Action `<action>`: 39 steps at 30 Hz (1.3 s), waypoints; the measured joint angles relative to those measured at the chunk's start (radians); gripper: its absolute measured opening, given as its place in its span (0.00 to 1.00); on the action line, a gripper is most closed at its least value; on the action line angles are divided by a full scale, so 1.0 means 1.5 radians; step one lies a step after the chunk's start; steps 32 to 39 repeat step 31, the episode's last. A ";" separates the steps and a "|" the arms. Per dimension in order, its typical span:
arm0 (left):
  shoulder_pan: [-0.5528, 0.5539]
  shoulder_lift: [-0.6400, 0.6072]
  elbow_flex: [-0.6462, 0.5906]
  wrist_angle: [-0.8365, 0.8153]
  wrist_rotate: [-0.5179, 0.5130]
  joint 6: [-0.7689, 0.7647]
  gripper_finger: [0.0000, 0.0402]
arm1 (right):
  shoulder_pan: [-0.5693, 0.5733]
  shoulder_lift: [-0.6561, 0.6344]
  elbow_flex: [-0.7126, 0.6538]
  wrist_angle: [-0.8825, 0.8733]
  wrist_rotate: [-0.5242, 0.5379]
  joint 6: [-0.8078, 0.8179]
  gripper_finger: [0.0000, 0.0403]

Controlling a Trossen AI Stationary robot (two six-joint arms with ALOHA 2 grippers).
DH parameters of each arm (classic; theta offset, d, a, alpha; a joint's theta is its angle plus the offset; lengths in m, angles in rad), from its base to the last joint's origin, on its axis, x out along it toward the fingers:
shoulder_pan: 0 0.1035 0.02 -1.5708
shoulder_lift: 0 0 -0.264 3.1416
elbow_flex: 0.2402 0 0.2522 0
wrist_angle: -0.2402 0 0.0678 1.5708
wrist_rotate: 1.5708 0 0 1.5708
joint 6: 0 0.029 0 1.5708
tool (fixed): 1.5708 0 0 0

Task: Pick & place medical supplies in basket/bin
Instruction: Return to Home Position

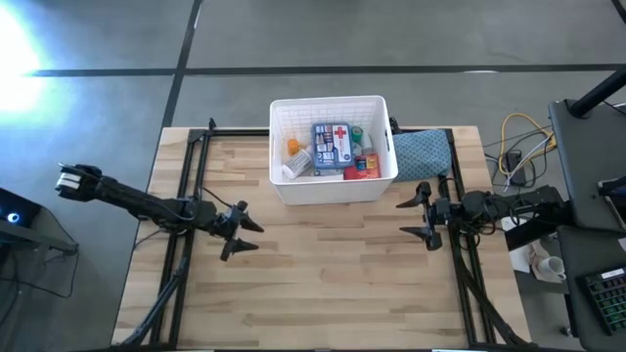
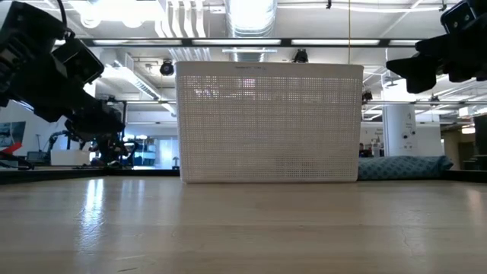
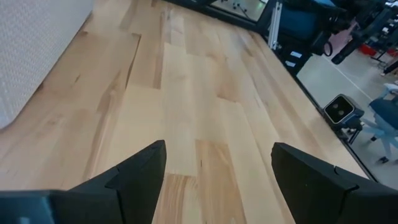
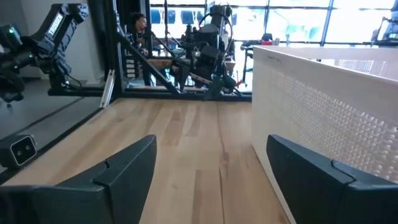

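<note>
The white slotted basket (image 1: 333, 147) stands on the wooden table at the far middle; it also fills the low view's centre as the basket (image 2: 268, 122). Inside lie the medical supplies: a blue red-cross pouch (image 1: 332, 143), an orange vial (image 1: 292, 147), a white bottle (image 1: 296, 164) and a red box (image 1: 360, 172). My left gripper (image 1: 244, 235) is open over the table's left side, near of the basket. My right gripper (image 1: 415, 219) is open at the right side, beside the basket's near right corner. Both hold nothing.
A blue-grey patterned cloth (image 1: 423, 152) lies right of the basket at the far right. Black frame rails (image 1: 191, 166) run along the table's left and right edges. Bare wood (image 1: 323, 274) spreads between the arms and toward the near edge. Cables lie off the table's right (image 1: 518, 147).
</note>
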 joint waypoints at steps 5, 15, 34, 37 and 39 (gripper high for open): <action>0.000 0.012 0.000 0.000 0.000 0.000 0.67 | 0.000 0.000 0.000 0.000 0.000 0.000 0.74; 0.000 0.031 0.000 0.000 0.000 0.000 0.67 | 0.000 0.000 0.000 0.000 0.000 0.000 0.76; 0.000 0.030 0.000 0.000 0.000 0.000 0.67 | 0.000 0.000 0.000 0.000 0.000 0.000 0.75; 0.000 0.030 0.000 0.000 0.000 0.000 0.67 | 0.000 0.000 0.000 0.000 0.000 0.000 0.75; 0.000 0.030 0.000 0.000 0.000 0.000 0.67 | 0.000 0.000 0.000 0.000 0.000 0.000 0.75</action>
